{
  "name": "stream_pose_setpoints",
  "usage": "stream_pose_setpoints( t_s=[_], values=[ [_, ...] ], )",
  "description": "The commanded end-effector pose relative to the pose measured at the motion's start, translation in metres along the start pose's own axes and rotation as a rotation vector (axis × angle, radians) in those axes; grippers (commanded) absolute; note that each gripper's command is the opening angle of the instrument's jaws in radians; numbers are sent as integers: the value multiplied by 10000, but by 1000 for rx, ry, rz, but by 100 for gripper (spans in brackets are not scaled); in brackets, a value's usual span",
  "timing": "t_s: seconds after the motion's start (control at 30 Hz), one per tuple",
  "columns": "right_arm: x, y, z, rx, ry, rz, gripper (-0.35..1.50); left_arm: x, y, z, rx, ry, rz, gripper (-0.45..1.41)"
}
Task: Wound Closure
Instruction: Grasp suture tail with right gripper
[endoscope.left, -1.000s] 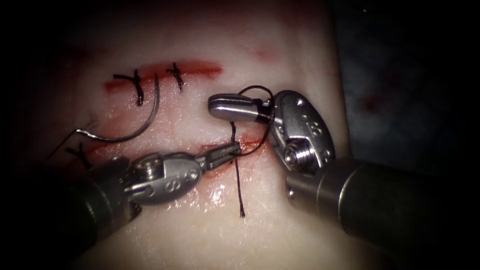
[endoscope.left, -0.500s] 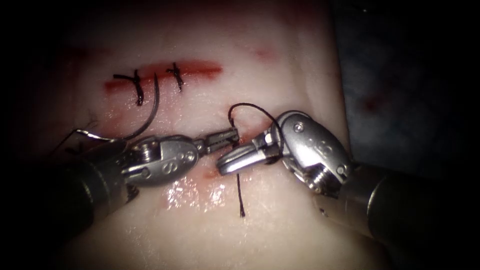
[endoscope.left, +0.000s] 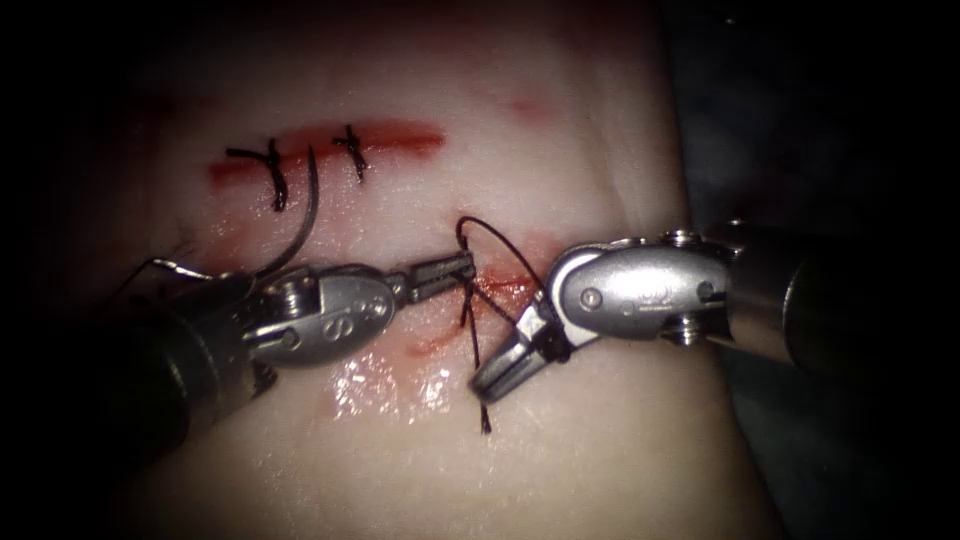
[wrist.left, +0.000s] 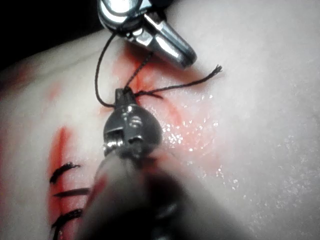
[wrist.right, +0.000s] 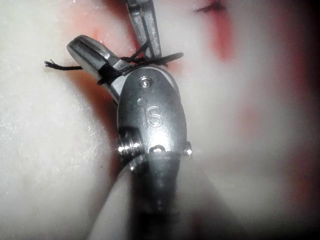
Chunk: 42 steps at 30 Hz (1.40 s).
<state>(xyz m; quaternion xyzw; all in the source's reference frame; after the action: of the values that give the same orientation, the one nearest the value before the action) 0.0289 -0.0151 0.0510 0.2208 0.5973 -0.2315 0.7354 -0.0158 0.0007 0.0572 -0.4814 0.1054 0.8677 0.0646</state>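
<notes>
At the cut (endoscope.left: 440, 340) in the tissue (endoscope.left: 560, 440), the left gripper (endoscope.left: 462, 268) is closed on the thread (endoscope.left: 500, 240). The right gripper (endoscope.left: 497, 375) is closed, with thread looped around it, its tip just beside the thread's free end (endoscope.left: 484, 420). The needle (endoscope.left: 305, 220) lies free on the tissue, behind the left gripper.

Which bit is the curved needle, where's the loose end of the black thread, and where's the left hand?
Needle (endoscope.left: 312, 205), endoscope view: on its curved steel body, lying on the tissue.
Thread end (endoscope.left: 486, 428), endoscope view: on its free tip.
Left hand (endoscope.left: 455, 270), endoscope view: on its tips, gripping thread.
</notes>
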Motion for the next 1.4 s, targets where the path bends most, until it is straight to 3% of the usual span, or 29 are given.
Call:
stream_pose_setpoints(
  t_s=[0.03,0.13,0.2,0.27,0.53,0.93,1.0,1.2,1.27,1.3,1.33,1.37,1.4],
  values=[
    [-1,10,14,15,-20,-20,17,-2,-2,6,0,2,2,-45],
    [2,12,23,45,-68,-42,24,-2,-1,4,-3,6,3,-45],
    [2,14,27,61,-117,-65,44,-3,-1,2,-2,2,4,-45],
    [2,14,28,69,-138,-71,52,-3,-1,2,-2,2,4,-45],
    [-4,1,36,179,-268,-97,61,-5,-1,-3,-3,0,6,-45],
    [-34,-3,45,206,-371,-114,59,-7,4,-8,-3,-1,5,-45],
    [-37,-7,49,214,-383,-120,76,-6,5,-9,-4,0,5,-45],
    [-41,-12,54,228,-404,-126,79,-7,5,-12,-4,-1,0,-45],
    [-42,-12,54,230,-408,-126,74,-7,6,-12,-4,-1,1,-45],
    [-43,-12,54,227,-411,-127,39,-7,7,-12,-4,-1,1,-45],
    [-44,-12,54,240,-406,-124,-18,-6,7,-13,-4,-1,1,-45],
    [-45,-12,53,248,-411,-123,-35,-6,7,-13,-4,-1,1,-45],
    [-45,-11,53,256,-416,-129,-35,-5,8,-13,-4,-1,1,-45]
  ],
)
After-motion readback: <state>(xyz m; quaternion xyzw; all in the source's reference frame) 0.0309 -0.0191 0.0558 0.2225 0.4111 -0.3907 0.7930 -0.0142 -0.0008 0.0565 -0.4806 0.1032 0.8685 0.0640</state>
